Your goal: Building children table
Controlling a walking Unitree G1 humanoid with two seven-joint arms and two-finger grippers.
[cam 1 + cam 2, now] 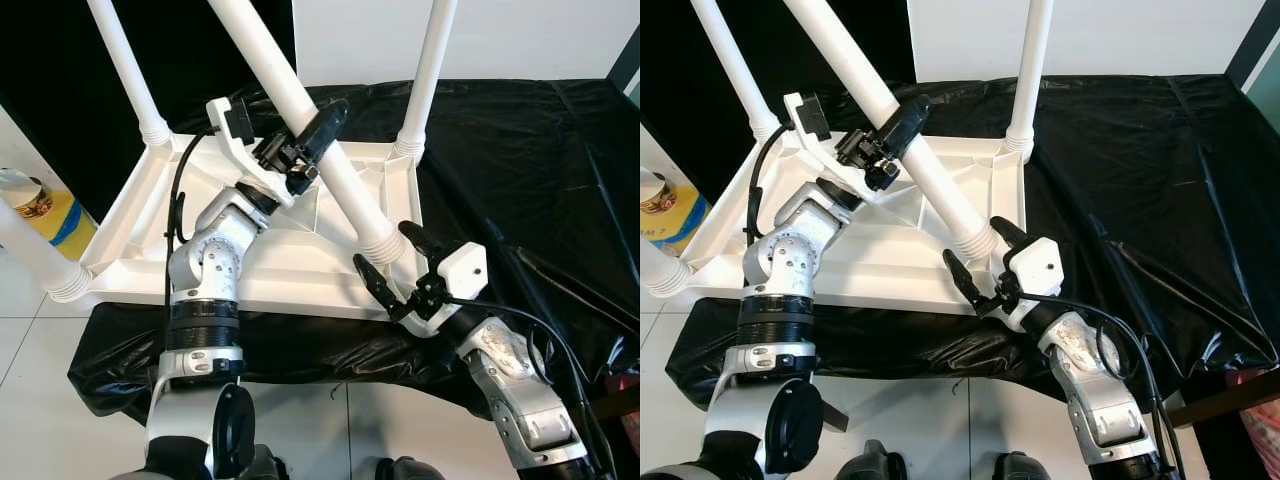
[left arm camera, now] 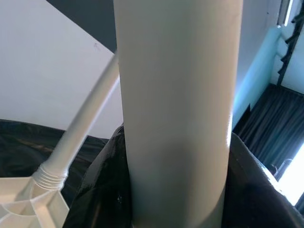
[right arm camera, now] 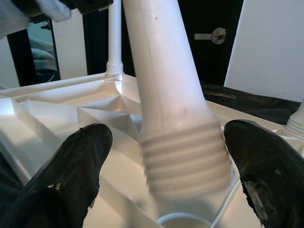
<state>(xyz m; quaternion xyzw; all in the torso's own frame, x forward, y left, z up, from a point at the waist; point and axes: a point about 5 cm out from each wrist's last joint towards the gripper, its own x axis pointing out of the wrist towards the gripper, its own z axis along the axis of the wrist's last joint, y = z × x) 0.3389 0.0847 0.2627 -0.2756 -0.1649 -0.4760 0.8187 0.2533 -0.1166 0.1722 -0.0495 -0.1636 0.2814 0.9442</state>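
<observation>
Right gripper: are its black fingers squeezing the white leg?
No: the right gripper is open, its fingers apart from the leg's threaded end.

Left arm reaches up and forward, its left tool (image 1: 308, 150) clamped tight, fingers closed; right arm bends low, right tool (image 1: 392, 265) spread wide, fingers apart.

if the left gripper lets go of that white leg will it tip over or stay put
The leg leans steeply and its threaded end looks not yet seated in the tabletop, so it would likely topple. It looks stiff, smooth plastic, probably slippery and apt to roll. The open right gripper brackets its base without holding it.
</observation>
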